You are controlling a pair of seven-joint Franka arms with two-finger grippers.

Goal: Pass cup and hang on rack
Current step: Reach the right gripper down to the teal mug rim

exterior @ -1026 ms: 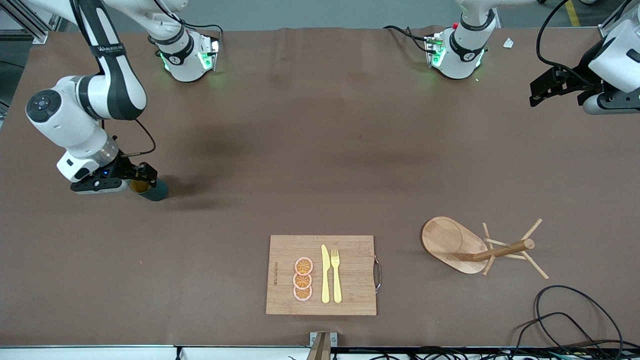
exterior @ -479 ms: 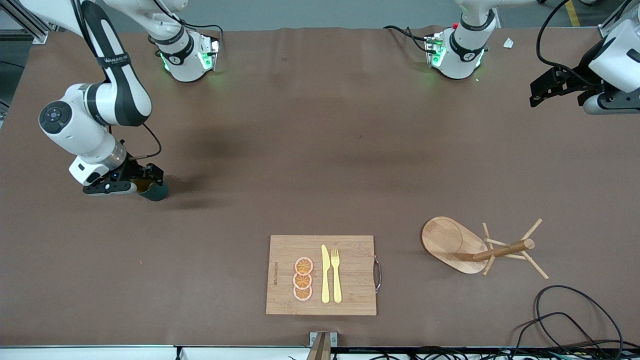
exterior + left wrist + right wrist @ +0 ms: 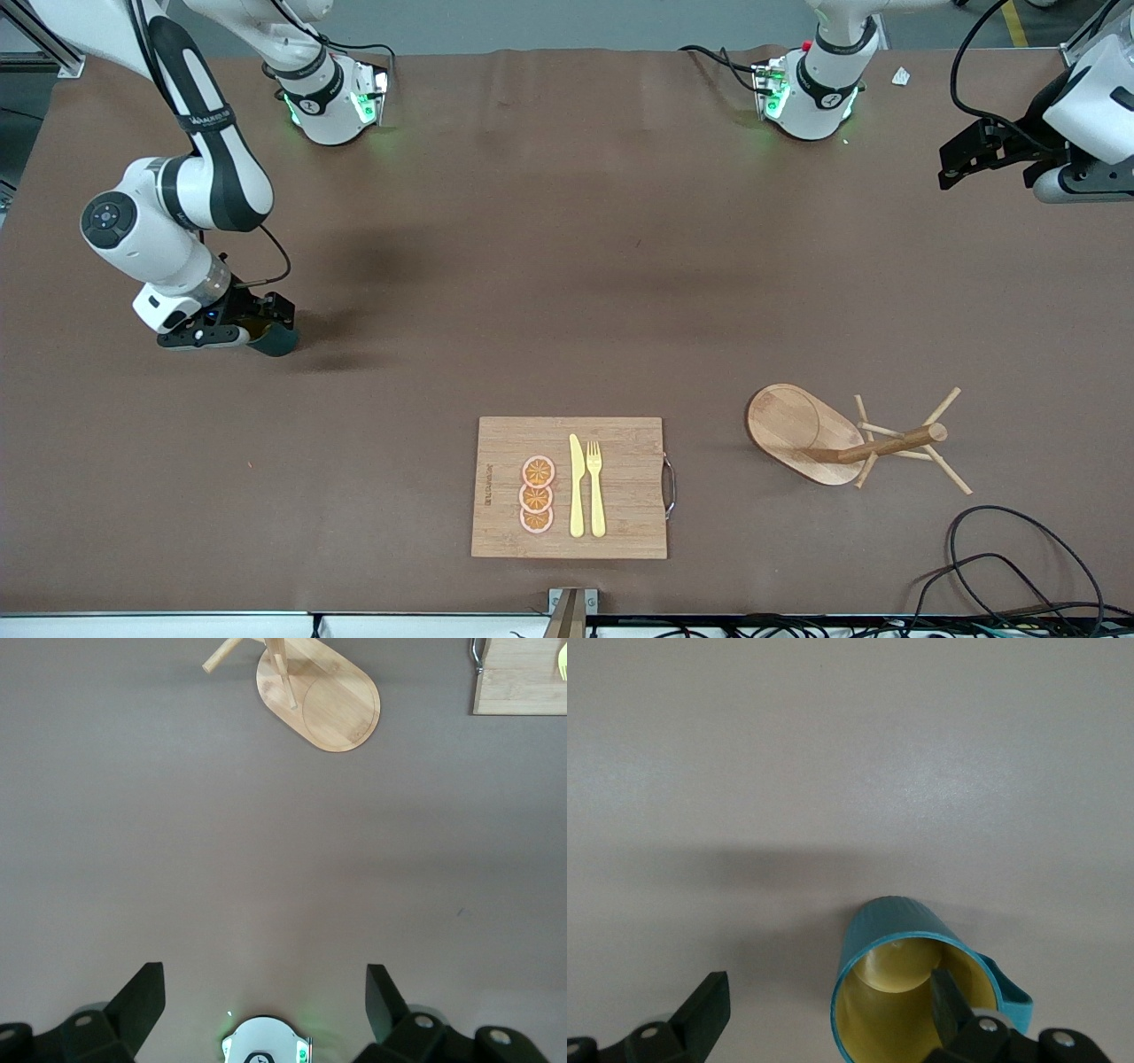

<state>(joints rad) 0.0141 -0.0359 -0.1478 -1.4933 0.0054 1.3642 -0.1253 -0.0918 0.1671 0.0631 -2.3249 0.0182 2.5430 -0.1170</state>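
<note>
Over the last second your right gripper has slid in toward the cup, the arm swinging closer to the table's middle, but the fingers are still above the cup and not yet down around its rim. That puts you still at the approach step: judged from this, the next move is to go on lowering and line up over the cup. The jaws are spread wide and hold nothing yet; in the right wrist view one finger is above the cup's mouth while the other finger sits well clear outside. The cup stands upright on the table toward the right arm's end, dark teal outside, mustard-yellow inside, with a small loop handle on the side by the inner finger. Further along, the rack stands toward the left arm's end, nearer the front camera than the cup, and has not moved. Your left gripper waits in the air at the left arm's end of the table, jaws wide apart and empty.
</note>
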